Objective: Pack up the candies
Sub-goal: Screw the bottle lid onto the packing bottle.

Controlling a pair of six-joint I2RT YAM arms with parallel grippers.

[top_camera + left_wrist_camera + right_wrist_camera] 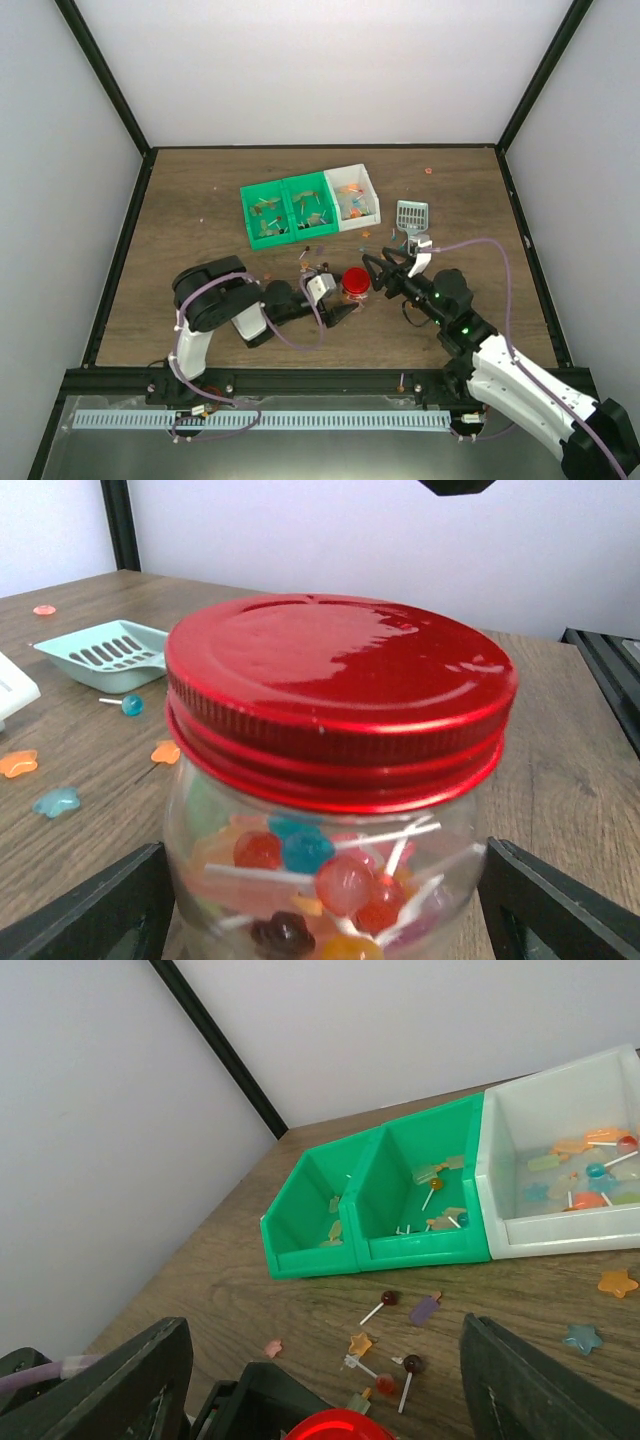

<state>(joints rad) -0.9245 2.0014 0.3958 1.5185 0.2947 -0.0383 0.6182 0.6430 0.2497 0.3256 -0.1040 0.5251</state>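
Note:
A glass jar (330, 810) with a red lid (340, 680) stands on the table, holding the candies (345, 885), small lollipops and sweets in mixed colours. My left gripper (325, 905) is open, one finger on each side of the jar's glass and close to it. From the right, my right gripper (380, 272) also stands open at the lid (340, 1426), with nothing between its fingers (535, 1380). More candies (400, 1365) lie loose on the wood beyond the jar.
Two green bins (400, 1210) and a white bin (560, 1175) with a few sweets stand behind the jar. A pale blue-green slotted scoop (412, 214) lies to the right of the white bin. Stray sweets (20, 763) lie near it.

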